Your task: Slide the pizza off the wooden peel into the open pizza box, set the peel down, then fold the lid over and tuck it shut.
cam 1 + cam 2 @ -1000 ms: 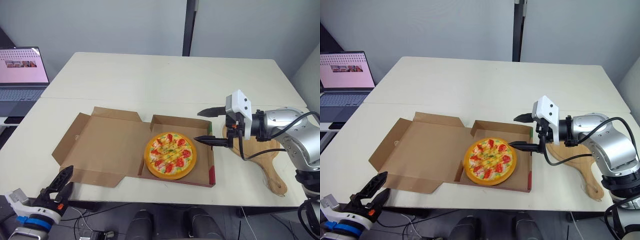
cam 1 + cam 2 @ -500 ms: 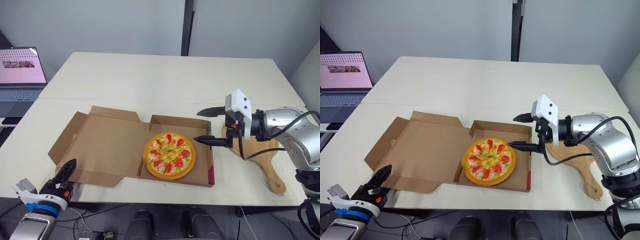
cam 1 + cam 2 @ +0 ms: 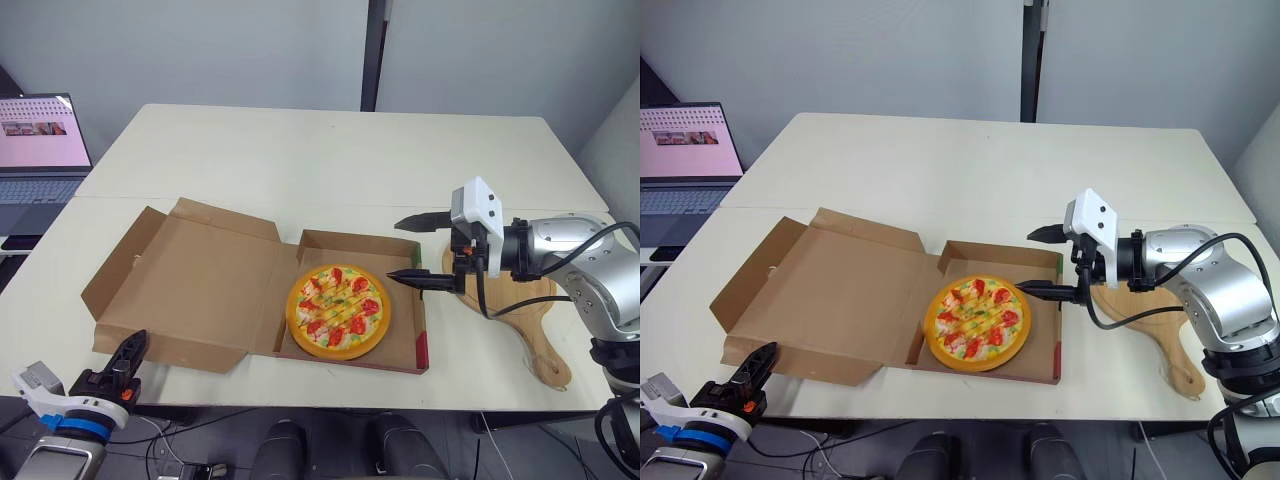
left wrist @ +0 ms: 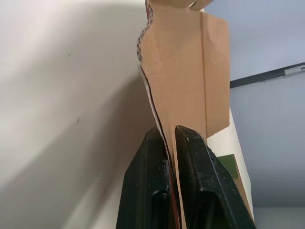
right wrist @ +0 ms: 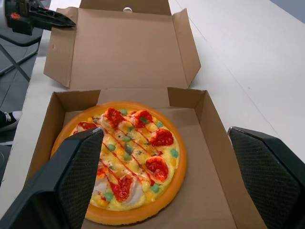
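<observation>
Lid (image 3: 190, 285) fold in hand; pizza (image 3: 339, 311) lay in box (image 3: 421, 338), peel (image 3: 537, 332) on table (image 3: 300, 160).
Left gripper (image 3: 130, 352) pinched lid edge; right gripper (image 3: 395, 252) gaped wide by box; rec. swing lid about hinge w/o dragging box.

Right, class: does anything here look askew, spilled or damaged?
Nothing stands out. The pizza lies inside the pizza box, the wooden peel rests flat on the table, and the lid tilts up because the left gripper pinches its edge.

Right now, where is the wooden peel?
In the head views, the wooden peel lies flat on the table at the robot's right, just beyond the right wall of the pizza box.
</observation>
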Tool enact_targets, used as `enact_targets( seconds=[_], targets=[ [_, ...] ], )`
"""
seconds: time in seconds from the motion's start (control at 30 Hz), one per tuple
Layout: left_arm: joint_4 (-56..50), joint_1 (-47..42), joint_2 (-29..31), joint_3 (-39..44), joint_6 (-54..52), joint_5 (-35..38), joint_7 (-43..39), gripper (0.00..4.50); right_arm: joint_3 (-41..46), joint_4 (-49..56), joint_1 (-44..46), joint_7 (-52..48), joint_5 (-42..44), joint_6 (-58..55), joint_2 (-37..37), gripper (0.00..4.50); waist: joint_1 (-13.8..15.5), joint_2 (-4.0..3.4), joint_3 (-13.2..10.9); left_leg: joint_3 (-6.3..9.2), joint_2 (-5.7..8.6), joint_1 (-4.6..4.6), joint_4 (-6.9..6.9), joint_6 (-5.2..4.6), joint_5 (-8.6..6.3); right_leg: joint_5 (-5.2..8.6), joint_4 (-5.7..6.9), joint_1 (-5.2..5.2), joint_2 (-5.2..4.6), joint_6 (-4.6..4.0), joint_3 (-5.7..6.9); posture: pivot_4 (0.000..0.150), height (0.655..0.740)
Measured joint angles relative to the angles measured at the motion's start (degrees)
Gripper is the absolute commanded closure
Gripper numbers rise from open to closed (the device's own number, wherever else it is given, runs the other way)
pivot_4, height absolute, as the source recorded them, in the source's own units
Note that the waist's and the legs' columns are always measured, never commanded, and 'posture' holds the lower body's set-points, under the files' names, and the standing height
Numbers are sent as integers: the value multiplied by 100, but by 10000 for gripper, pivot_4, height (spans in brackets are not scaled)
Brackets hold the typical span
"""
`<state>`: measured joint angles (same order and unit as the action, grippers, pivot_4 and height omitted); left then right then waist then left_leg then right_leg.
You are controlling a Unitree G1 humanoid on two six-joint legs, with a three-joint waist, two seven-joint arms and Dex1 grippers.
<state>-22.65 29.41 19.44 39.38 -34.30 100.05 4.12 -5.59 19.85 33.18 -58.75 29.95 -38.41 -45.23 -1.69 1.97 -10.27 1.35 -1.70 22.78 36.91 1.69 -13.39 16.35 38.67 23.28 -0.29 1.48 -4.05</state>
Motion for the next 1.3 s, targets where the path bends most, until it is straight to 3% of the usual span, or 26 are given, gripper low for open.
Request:
enact_targets(
  seconds=[0.17, 0.2, 0.53, 0.67, 0.87, 1.0, 1.17, 1.3],
  targets=[
    [-49, 11, -51, 0, 129, 1, -1, 41292, -1, -4, 0, -28, -4, 38, 0, 0, -2, 0, 0, -3, 0, 4, -3, 1, -1, -1, -10, 0, -2, 1, 0, 1500, 7306],
    [-62, 25, -61, 0, 135, 0, -1, 44877, -1, -9, 0, -38, -8, 40, 0, 0, -3, 0, 0, -4, 0, 5, -3, 2, -1, -1, -12, 0, -3, 1, 0, 1500, 7306],
    [-333, 220, -90, 33, 235, 195, -108, 44877, -50, -393, 154, 100, -433, 360, 196, 0, -15, 6, -4, -5, 1, 7, -5, 5, -4, -2, -24, 1, -5, 4, 0, 1500, 7306],
    [-395, 173, 211, 56, 214, 263, -195, 45000, -439, -1317, 462, 439, -1322, 847, 296, 9356, -15, 7, -4, -5, 3, 5, -4, 5, -4, -3, -23, 1, -3, 2, -1, 1500, 7306],
    [-396, -86, 710, 77, 138, 188, -403, 45000, -973, -2978, 1065, 600, -2278, 1592, 745, 30831, -15, 3, -6, -6, 5, 7, -6, 6, -4, -6, -20, 3, 3, -2, 3, 1500, 7306],
    [-356, -603, 1322, -57, -60, -145, -777, 45000, -1629, -5029, 1904, 572, -3223, 2888, 1154, 44493, 0, 5, -8, -3, 13, 4, -1, 6, -3, -12, -17, 0, 15, -13, 13, 1500, 7306],
    [-79, -914, 2166, -166, -355, -1002, -1608, 45000, -1954, -6852, 2384, 171, -3846, 4082, 1262, 44493, 8, 1, -13, -5, 14, 11, -13, 6, -4, -25, -26, 3, 12, -36, 26, 1500, 7306],
    [89, -1494, 2841, -394, -456, -1923, -2447, 45000, -1939, -7263, 2441, -512, -3965, 4628, 1191, 44493, -2, -2, -16, -2, 12, 9, -16, 6, -4, -26, -23, 3, 15, -36, 31, 1500, 7306]
  ],
)
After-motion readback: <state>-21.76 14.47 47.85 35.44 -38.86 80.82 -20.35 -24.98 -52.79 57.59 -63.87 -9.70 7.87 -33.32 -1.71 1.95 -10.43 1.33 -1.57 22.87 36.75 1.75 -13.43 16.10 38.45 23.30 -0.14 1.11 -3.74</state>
